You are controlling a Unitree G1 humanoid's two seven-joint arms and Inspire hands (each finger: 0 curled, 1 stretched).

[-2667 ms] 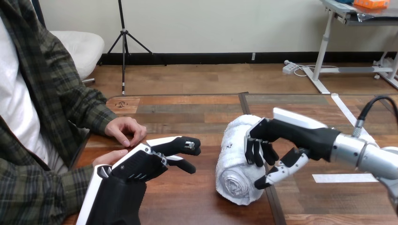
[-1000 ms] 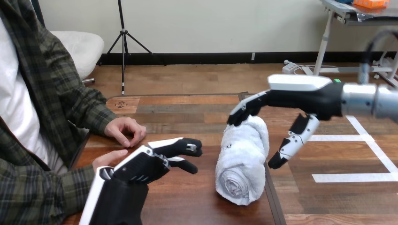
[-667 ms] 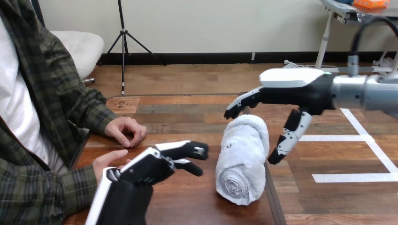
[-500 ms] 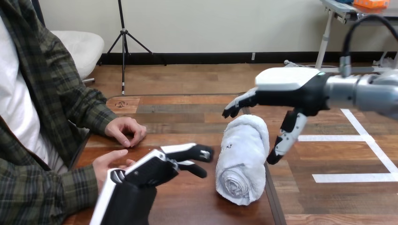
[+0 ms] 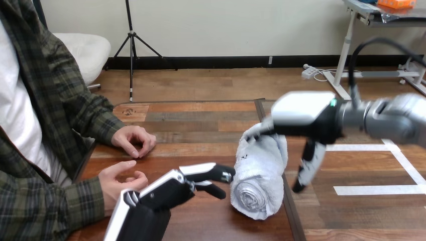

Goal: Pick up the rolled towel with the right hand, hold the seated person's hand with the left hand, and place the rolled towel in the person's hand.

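Observation:
The white rolled towel [image 5: 261, 170] lies on the wooden table [image 5: 201, 125], its spiral end facing me. My right hand [image 5: 301, 118] hovers over the towel's far end, fingers spread down on the left and thumb hanging on the right; it is open and blurred by motion. My left hand [image 5: 173, 188] reaches in at the lower left, fingers relaxed and open, tips close to the towel's near end. The person's near hand [image 5: 118, 181] rests on its side, thumb up, beside my left hand, apart from it. Their far hand [image 5: 133, 139] lies on the table.
White tape strips [image 5: 371, 190] mark the table's right part. A dark seam [image 5: 289, 206] runs down the table just right of the towel. The person's sleeve [image 5: 45, 211] covers the table's near left corner.
My right hand has dropped from above the towel to straddle its far end. My left hand has slid rightward toward the towel. The person's near hand has opened slightly.

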